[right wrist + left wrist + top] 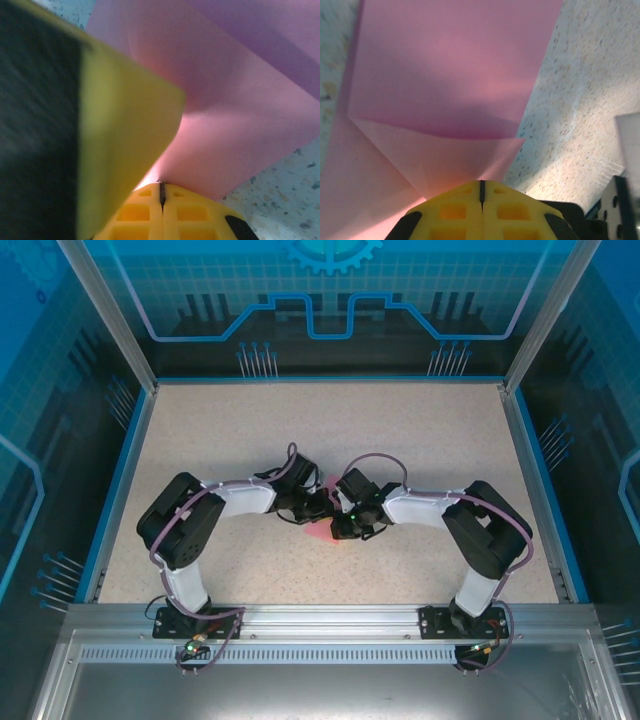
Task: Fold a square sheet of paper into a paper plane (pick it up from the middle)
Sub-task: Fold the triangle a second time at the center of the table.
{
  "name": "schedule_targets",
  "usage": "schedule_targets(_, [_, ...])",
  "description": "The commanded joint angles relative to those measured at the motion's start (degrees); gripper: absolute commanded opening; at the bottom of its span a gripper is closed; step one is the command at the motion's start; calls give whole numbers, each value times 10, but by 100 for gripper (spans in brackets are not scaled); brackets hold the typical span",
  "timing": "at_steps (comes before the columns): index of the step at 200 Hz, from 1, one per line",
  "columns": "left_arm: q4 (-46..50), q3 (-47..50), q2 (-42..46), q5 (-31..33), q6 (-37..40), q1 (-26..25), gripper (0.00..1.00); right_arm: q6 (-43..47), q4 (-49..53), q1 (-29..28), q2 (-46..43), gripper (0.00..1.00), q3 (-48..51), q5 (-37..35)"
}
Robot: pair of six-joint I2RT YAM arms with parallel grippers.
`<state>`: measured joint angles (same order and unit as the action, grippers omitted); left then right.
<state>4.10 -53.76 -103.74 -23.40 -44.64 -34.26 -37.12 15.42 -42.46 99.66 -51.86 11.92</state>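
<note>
Left arm [240, 498] & right arm [420, 506] are both bent in over the mid of the desk [430, 440], wrists nearly touching. The square sheet of paper [318, 528] lies under them, w/ pink showing between the wrists.

Left jaws: together, yellow tips meeting on a thin seam. Right jaws: same, closed tight. Can't tell if any paper is nipped in either seam.

Left wrist cam: sheet [445, 75] on the speckled desk, already part-folded. A paler flap [450, 155] lies across its near end, its point running down toward the tips.

Right wrist cam: sheet [240, 115] rises in a soft curve & meets the tips. A blurred yellow pad [125, 125] sits close at left, prob. the left arm's.

Handling, my read:
- V. light, thin & floppy, w/ no stiffness except along creases.
- Slides easily on the desk, so one side should pin it while the other works.
- Crumples or tears if pinched hard or dragged, & a stray dent spoils later folds.

Task says take it from the middle. There I'd want a raised crease to nip, tips only, since flat paper gives nothing to get under. No plane shape yet, so it's early in the folding.
</note>
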Motion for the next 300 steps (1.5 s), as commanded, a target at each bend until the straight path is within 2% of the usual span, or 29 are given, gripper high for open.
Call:
schedule_targets(1, [2,20,15,5,-19,-13,0,-4,36,-7,22,0,11,-24])
schedule_targets(71, [-16,51,13,15,-34,-21,0,-8,39,-6,22,0,11,-25])
schedule_targets(149, [87,-16,-17,151,31,-9,0,29,99,-6,38,0,33,-68])
schedule_targets(190, [65,-19,-31,132,61,45,0,41,103,-1,44,0,51,-75])
schedule_targets(228, [27,-24,-50,73,73,108,0,42,96,2,45,0,57,-66])
schedule_targets(268, [63,-70,-47,72,100,132,0,39,87,2,38,0,51,-42])
schedule_targets(300, [88,-96,-33,77,111,143,5,37,84,2,23,0,41,-24])
